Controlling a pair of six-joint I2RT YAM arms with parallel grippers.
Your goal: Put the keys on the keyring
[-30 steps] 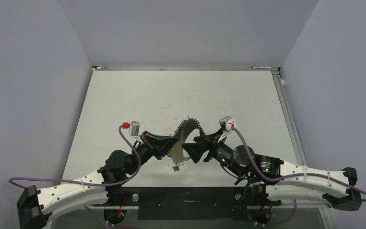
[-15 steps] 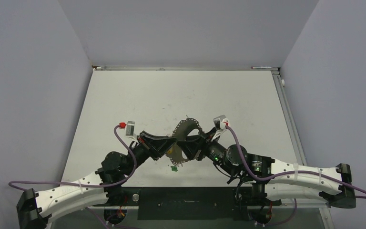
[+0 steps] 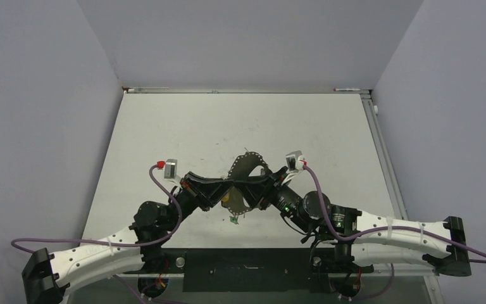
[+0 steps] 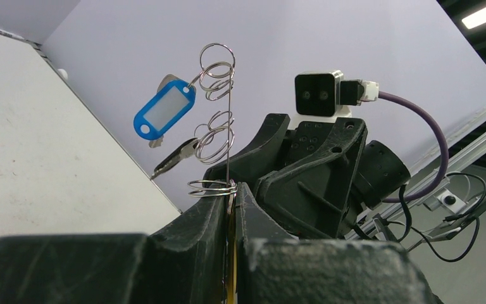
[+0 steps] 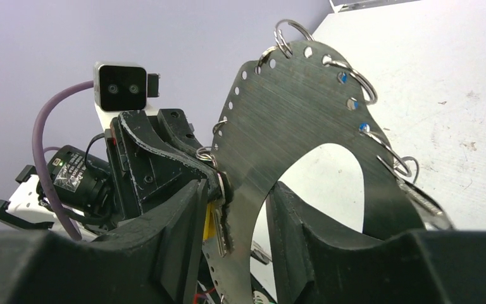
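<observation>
- The keyring (image 3: 242, 166) is a flat grey metal arch with holes punched along its edge. It stands upright above the tabletop (image 3: 164, 126), in the centre of the overhead frame, where the two arms meet.
- Small split rings (image 5: 354, 79) hang through several of the holes around the arch.
- The left claw (image 3: 229, 187) is closed on the arch's edge. In its own wrist view the fingers (image 4: 209, 215) pinch the plate edge-on at lower centre, and the keyring (image 4: 228, 126) rises from them as a thin line.
- The right claw (image 3: 250, 190) is spread apart. In its wrist view one leg of the keyring (image 5: 291, 107) passes between the two fingers (image 5: 177, 234), with a gap showing on either side.
- A blue tag (image 4: 163, 111) hangs from a ring at upper centre-left of the left wrist view, and a bare silver key (image 4: 174, 158) hangs just below it.
- A yellow tag (image 5: 209, 221) and a silver key blade sit beside the arch's leg, just under the left claw's tip (image 5: 218, 183).
- A green key (image 3: 233, 220) hangs from the keyring's lower end, just below the claws.
</observation>
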